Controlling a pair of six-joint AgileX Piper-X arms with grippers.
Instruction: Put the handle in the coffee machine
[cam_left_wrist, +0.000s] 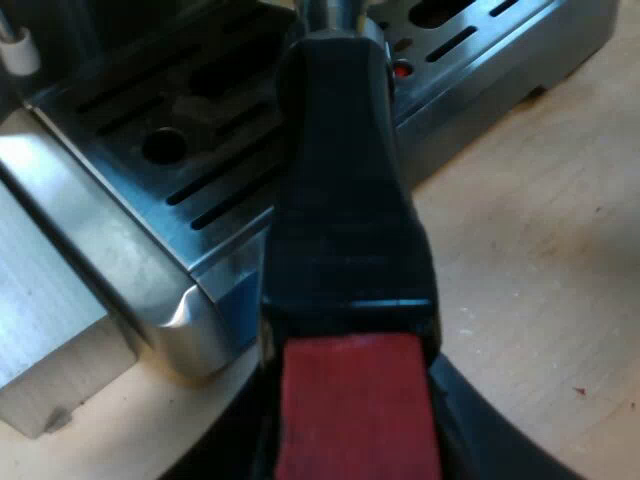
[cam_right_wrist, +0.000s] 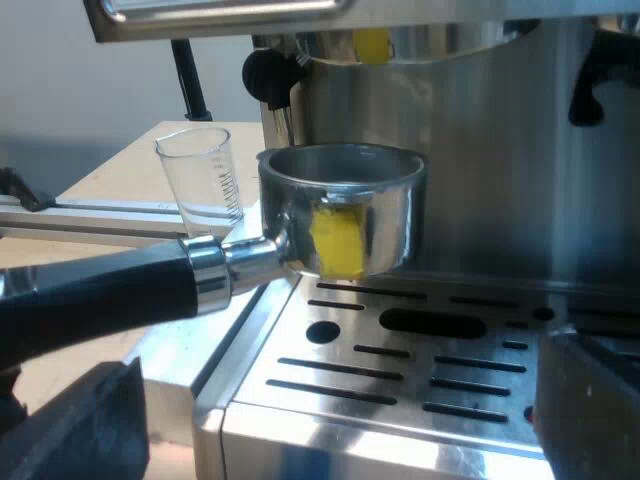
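Standing largest, the espresso machine (cam_right_wrist: 480, 150) spreads its slotted drip tray (cam_right_wrist: 400, 370) under the metal holder (cam_right_wrist: 340, 220), which hangs just above that tray, close under the machine's head and beside a black knob (cam_right_wrist: 262, 72) on the machine. My left gripper (cam_left_wrist: 355, 430) is clamped on the holder's dark handle (cam_left_wrist: 345, 200) at its red end (cam_left_wrist: 355, 410). My right gripper (cam_right_wrist: 340, 440) hovers at the tray's front edge, fingers wide apart and empty. A measuring glass (cam_right_wrist: 200, 175) stands on the table (cam_left_wrist: 540, 250) beside the machine, just beyond the handle.

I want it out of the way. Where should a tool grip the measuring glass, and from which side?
Probably the upper wall of the measuring glass, from above: it stands upright, mouth open, and the metal holder passes in front of it.
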